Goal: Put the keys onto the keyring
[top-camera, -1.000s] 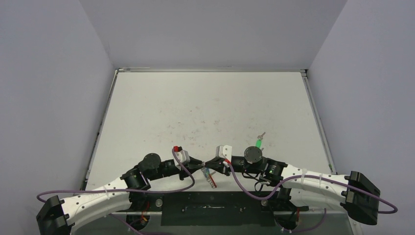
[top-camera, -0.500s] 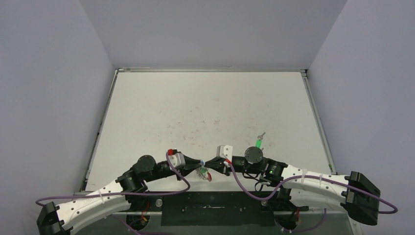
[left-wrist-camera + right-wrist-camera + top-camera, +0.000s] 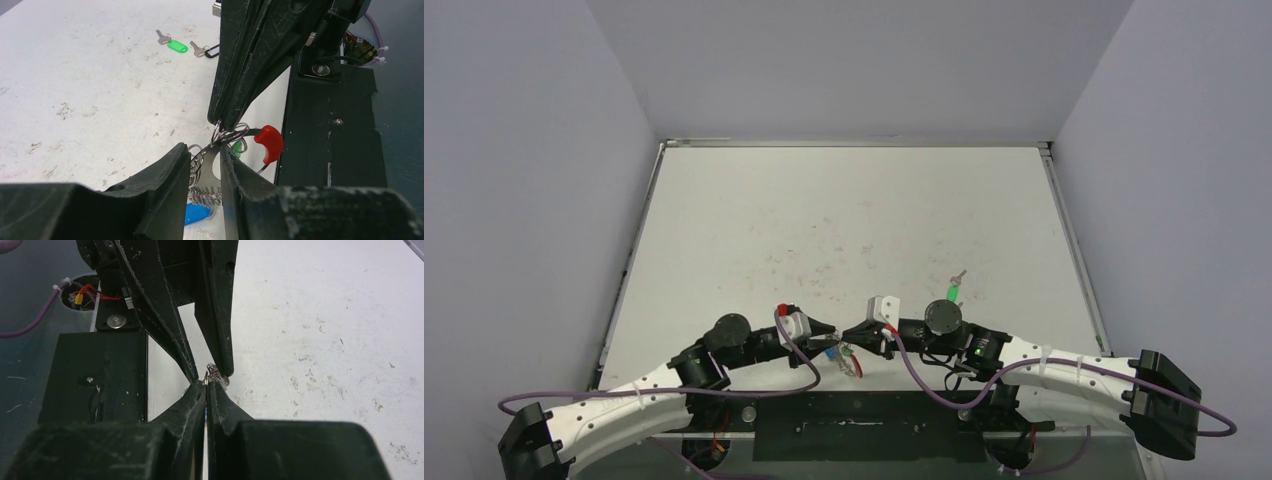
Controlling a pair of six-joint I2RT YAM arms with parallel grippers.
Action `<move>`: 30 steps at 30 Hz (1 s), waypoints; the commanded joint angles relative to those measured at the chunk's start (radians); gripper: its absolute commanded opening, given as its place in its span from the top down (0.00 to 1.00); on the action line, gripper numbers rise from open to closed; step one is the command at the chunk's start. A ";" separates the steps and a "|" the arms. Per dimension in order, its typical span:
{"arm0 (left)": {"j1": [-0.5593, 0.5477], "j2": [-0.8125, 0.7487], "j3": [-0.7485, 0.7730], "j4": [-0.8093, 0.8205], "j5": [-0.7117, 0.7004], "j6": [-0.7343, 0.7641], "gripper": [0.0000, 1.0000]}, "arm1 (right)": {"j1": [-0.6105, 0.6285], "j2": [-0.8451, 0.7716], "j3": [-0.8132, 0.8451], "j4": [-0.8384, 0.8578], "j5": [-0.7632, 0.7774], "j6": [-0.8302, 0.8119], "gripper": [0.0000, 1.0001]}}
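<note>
The left gripper (image 3: 205,152) is part open at the keyring (image 3: 268,142) just above the near edge of the table (image 3: 100,100). The right gripper (image 3: 206,384) pinches the keyring. A blue key (image 3: 197,214) hangs below. A green key (image 3: 176,46) lies well apart.

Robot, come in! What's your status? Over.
Left fingers part open at keyring. Right fingers pinching keyring. Green key loose on table. Nothing blocking.

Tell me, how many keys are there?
4: a green-tagged key and a black-tagged key lie loose on the table; a blue-tagged key and a partly hidden green one sit by the keyring. Others may be hidden.
</note>
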 commanded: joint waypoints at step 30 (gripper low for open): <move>-0.005 0.027 0.066 0.079 0.100 0.094 1.00 | -0.006 0.000 0.019 0.069 -0.048 0.000 1.00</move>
